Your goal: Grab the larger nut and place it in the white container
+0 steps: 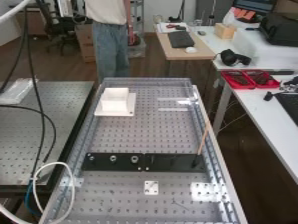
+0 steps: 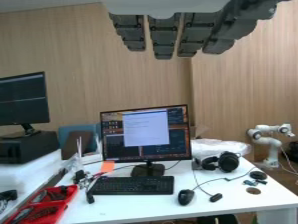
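The job now is to bring the hand (image 2: 164, 37), its fingers straight and holding nothing that can be seen, over to the larger nut (image 1: 113, 158), which stands on the bar (image 1: 176, 162) between the smaller nut (image 1: 92, 158) and the bearing (image 1: 134, 159). The wrist view looks out over a desk (image 2: 213, 187), so the wrist should probably be turned down towards the bench (image 1: 123, 132) well before the fingers get low. Best to come from straight above and centre on the larger nut, since it has 1 neighbour on each side and a wide sweep could knock either. A narrow pinch, thumb against fingertip, closed across the row's line should suit it; lift clear before travelling to the container (image 1: 116, 100), and let go low over it so the part doesn't bounce. The larger nut looks small and round, grey metal with a darker middle, set against the flat black bar; of the 3 parts it is in the middle, bigger than the smaller nut. Whether its edge has flats can't be told from here.
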`<state>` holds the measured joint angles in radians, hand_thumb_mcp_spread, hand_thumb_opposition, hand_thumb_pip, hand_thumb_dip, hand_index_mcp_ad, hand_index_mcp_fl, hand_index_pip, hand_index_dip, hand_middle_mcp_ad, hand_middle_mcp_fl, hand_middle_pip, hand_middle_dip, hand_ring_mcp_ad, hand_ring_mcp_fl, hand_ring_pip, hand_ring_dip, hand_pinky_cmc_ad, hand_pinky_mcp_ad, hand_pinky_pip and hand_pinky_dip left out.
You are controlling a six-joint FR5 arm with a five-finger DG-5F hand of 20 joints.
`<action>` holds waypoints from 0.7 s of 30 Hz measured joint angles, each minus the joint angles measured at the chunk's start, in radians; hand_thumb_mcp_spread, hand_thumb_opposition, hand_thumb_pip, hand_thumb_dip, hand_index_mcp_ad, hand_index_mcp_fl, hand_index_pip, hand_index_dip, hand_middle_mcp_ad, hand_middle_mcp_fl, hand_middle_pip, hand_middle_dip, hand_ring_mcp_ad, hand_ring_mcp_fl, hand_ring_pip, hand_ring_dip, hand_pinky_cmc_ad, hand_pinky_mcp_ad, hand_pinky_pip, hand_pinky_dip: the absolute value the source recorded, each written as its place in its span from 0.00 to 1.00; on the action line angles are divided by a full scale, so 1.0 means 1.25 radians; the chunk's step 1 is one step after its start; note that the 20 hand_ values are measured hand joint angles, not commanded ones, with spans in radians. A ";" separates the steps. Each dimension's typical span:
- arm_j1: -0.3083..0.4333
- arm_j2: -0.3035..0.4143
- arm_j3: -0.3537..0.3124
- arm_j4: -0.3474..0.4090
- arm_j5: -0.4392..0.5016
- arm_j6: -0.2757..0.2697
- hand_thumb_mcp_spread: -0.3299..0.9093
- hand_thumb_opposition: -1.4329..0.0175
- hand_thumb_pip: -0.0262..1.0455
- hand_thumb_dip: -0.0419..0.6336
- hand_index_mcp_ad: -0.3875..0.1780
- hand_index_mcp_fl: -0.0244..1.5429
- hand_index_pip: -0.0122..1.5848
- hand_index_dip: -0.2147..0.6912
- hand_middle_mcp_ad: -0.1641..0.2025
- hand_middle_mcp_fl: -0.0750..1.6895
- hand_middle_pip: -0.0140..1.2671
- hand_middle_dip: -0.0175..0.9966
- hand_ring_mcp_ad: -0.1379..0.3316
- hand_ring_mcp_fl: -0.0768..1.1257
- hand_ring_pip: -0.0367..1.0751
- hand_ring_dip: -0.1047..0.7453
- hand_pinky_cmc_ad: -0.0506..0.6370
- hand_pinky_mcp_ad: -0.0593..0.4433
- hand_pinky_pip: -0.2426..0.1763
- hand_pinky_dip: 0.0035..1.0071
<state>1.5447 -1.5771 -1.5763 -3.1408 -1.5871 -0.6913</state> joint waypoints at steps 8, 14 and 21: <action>-0.007 0.002 -0.005 0.003 -0.008 0.001 0.46 0.79 0.49 0.16 0.70 0.03 0.04 0.21 0.57 0.06 0.08 0.08 0.43 0.06 0.05 0.17 0.19 0.32 0.55 0.22; -0.011 0.001 -0.006 0.002 -0.014 0.004 0.48 0.56 0.47 0.20 0.62 0.03 0.05 0.15 0.57 0.06 0.09 0.20 0.52 0.07 0.09 0.26 0.44 0.61 0.44 0.53; -0.014 0.003 -0.017 0.009 -0.008 0.009 0.47 0.47 0.47 0.21 0.62 0.04 0.07 0.14 0.60 0.07 0.11 0.24 0.63 0.06 0.11 0.29 0.55 0.74 0.40 0.64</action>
<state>1.5271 -1.5729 -1.5978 -3.1299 -1.5971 -0.6801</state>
